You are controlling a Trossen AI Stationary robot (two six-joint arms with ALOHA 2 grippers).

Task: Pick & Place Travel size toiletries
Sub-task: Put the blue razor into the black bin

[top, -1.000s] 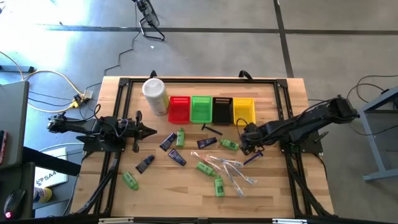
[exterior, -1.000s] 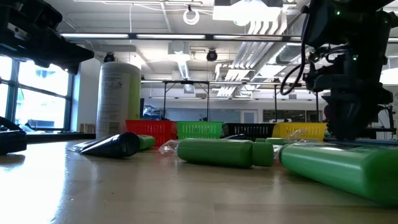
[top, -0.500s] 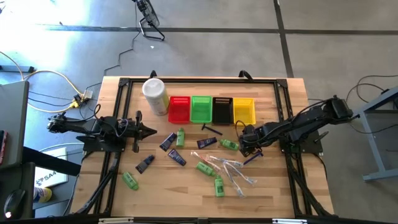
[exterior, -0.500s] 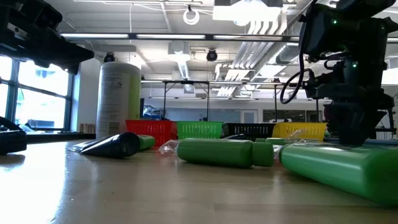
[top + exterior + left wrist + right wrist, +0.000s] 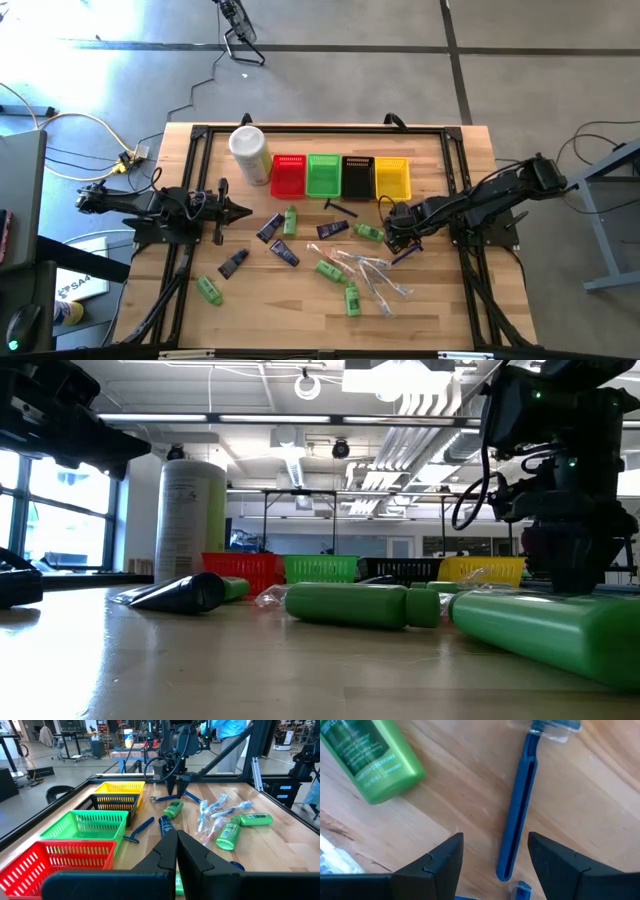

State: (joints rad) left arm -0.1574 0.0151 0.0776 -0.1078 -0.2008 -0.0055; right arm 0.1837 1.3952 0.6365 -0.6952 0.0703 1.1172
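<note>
Right wrist view: open right gripper (image 5: 492, 852) straddles blue razor (image 5: 519, 822), green bottle (image 5: 366, 756) cropped.

Overhead: both arms over the wooden surface (image 5: 450, 300), toiletries scattered mid-surface.

Right end effector (image 5: 398, 238) sits low just beside a blue razor (image 5: 407, 255) and a green bottle (image 5: 369, 233). Left end effector (image 5: 243, 210) rests at the left side. White canister (image 5: 249, 153) stands beside red (image 5: 288, 175), green (image 5: 323, 174), black (image 5: 357, 176) and yellow baskets (image 5: 392, 177).
</note>
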